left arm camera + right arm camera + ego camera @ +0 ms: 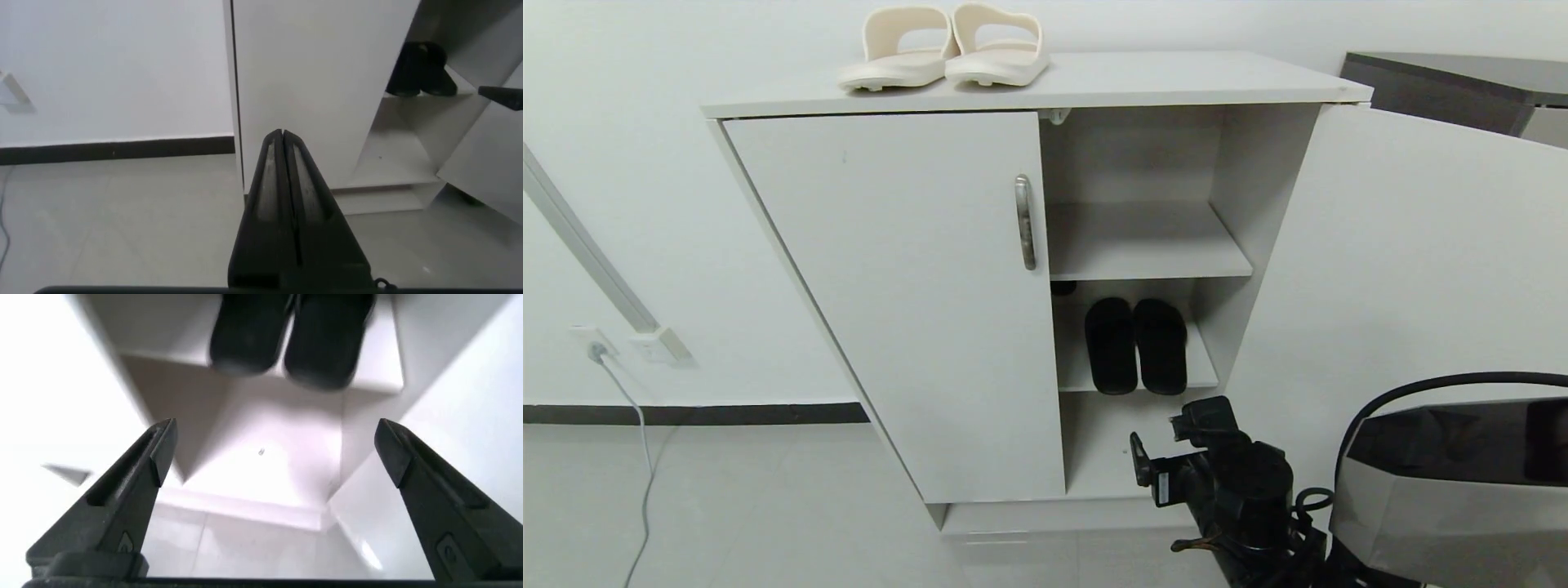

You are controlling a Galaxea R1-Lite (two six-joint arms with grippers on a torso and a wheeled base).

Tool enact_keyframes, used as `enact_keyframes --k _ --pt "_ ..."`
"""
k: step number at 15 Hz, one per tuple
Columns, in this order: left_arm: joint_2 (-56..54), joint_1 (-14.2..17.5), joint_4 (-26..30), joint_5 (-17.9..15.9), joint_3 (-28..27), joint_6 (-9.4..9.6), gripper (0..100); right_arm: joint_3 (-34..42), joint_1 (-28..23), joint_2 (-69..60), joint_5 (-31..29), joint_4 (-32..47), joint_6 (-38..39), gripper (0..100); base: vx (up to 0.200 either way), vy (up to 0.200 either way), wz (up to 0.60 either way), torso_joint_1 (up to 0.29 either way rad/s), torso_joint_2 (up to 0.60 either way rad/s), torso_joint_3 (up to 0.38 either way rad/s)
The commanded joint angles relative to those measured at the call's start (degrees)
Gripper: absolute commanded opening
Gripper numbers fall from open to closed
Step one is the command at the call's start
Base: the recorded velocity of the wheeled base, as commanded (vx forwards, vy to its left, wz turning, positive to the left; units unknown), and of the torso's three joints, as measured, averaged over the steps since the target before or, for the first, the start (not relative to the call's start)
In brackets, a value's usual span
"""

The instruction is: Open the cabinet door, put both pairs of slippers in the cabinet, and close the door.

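Observation:
A white cabinet [890,310] stands against the wall with its right door [1405,269] swung open and its left door shut. A pair of black slippers [1135,345] lies on the middle shelf, also seen as black slippers [290,335] and black slippers [421,72]. A pair of cream slippers [943,47] rests on the cabinet top. My right gripper [1168,445] is open and empty, low in front of the bottom compartment, just below the black pair. My left gripper [282,143] is shut and empty, down near the floor facing the closed left door.
The left door's metal handle [1025,222] sits by the opening. The upper shelf [1143,241] is bare. A wall socket with a grey cable [600,351] is at the lower left. A dark-topped unit [1454,90] stands beyond the open door.

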Motion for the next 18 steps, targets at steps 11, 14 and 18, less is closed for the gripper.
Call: enact_keyframes --k 11,14,18 --pt "0.0 0.0 0.0 -0.2 0.0 0.02 0 0.1 0.0 0.2 0.0 -0.1 -0.1 100 0.0 0.0 0.0 0.0 0.0 0.0" --pt "0.1 0.0 0.0 -0.3 0.0 0.02 0 0.1 0.0 0.2 0.0 -0.1 -0.1 100 0.0 0.0 0.0 0.0 0.0 0.0" --pt "0.0 0.0 -0.1 -0.3 0.0 0.02 0 0.1 0.0 0.2 0.0 -0.1 -0.2 100 0.0 0.0 0.0 -0.002 0.0 0.014"
